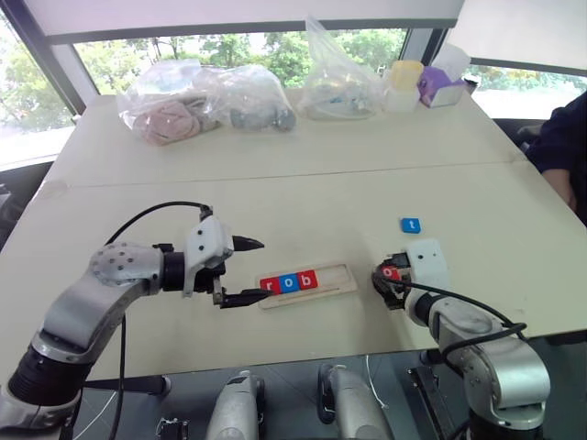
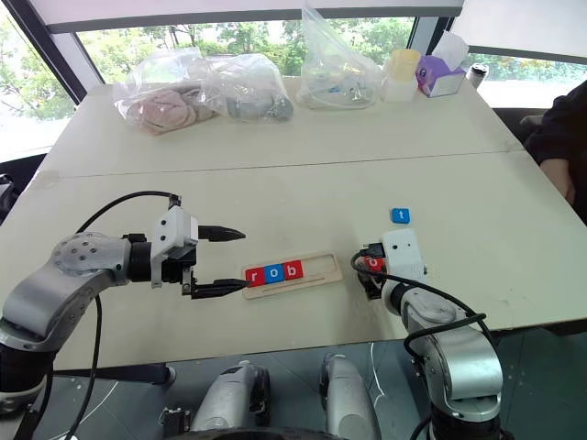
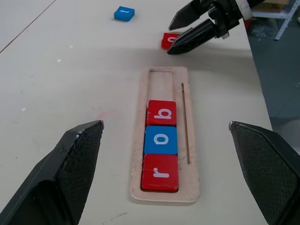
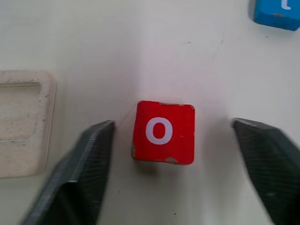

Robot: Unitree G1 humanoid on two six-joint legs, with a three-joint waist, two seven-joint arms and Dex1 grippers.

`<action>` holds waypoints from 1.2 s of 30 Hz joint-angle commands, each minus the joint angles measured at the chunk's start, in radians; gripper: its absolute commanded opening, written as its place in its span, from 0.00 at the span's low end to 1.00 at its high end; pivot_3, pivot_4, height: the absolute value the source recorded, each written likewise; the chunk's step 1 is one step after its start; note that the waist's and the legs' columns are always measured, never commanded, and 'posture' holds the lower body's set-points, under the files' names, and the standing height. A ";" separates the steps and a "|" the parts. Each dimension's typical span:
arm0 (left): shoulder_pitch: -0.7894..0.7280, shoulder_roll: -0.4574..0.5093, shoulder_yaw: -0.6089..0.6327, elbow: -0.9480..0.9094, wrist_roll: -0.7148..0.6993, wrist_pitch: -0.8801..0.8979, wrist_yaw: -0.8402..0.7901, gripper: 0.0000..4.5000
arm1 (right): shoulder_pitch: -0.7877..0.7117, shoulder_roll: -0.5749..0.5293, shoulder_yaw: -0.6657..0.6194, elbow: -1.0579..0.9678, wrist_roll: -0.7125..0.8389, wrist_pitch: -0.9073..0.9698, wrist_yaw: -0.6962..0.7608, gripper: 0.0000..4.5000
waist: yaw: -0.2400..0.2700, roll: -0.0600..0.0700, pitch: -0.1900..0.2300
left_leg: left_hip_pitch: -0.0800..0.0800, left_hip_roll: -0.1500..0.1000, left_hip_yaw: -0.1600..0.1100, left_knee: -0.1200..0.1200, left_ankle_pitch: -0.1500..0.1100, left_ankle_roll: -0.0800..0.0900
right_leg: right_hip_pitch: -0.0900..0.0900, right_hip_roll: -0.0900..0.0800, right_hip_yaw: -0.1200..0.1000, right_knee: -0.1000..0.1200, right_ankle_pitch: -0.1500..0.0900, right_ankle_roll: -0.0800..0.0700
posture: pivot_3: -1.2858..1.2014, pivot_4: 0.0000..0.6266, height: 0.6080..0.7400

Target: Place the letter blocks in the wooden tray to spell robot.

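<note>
The wooden tray [image 1: 335,275] lies near the table's front edge. Three letter blocks fill its left end: a red r [image 3: 160,172], a blue o [image 3: 161,139] and a red b [image 3: 162,113]. The right part of the slot is bare. My left gripper [image 1: 261,269] is open at the tray's left end, holding nothing. A red o block [image 4: 163,132] lies flat on the table just right of the tray. My right gripper [image 4: 172,123] is open around it, fingers [image 4: 89,159] well clear of its sides. A blue t block [image 1: 410,225] lies farther back.
Several clear plastic bags [image 1: 211,101] of items sit along the table's far side, with a yellow-lidded container [image 1: 404,84] and a purple tissue box [image 1: 443,87]. A person's dark sleeve [image 1: 564,147] shows at the right edge. The table's front edge runs just below the tray.
</note>
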 commanded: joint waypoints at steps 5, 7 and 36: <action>-0.024 -0.002 -0.004 -0.015 0.001 -0.007 -0.007 1.00 | 0.003 -0.326 -0.033 -0.102 0.156 -0.098 0.328 0.98 | 0.002 0.000 0.000 | 0.000 -0.001 0.000 0.000 0.000 0.000 | 0.000 -0.001 0.000 -0.001 0.000 0.000 | 0.52 0.24 1.00; -0.028 -0.003 -0.007 -0.009 0.004 -0.012 -0.011 1.00 | -0.016 -0.472 -0.051 -0.057 0.197 -0.224 0.495 0.98 | 0.002 0.000 0.001 | 0.000 -0.001 0.000 0.000 0.000 0.000 | 0.001 -0.001 0.000 -0.001 0.000 0.000 | 0.52 0.24 1.00; -0.047 -0.022 -0.015 -0.008 0.028 -0.026 -0.009 1.00 | -0.326 -0.634 0.217 0.910 0.033 -1.077 1.130 0.98 | 0.006 -0.004 0.002 | 0.001 -0.005 0.001 0.002 0.000 0.001 | 0.003 0.000 -0.001 0.000 0.000 0.001 | 0.52 0.24 1.00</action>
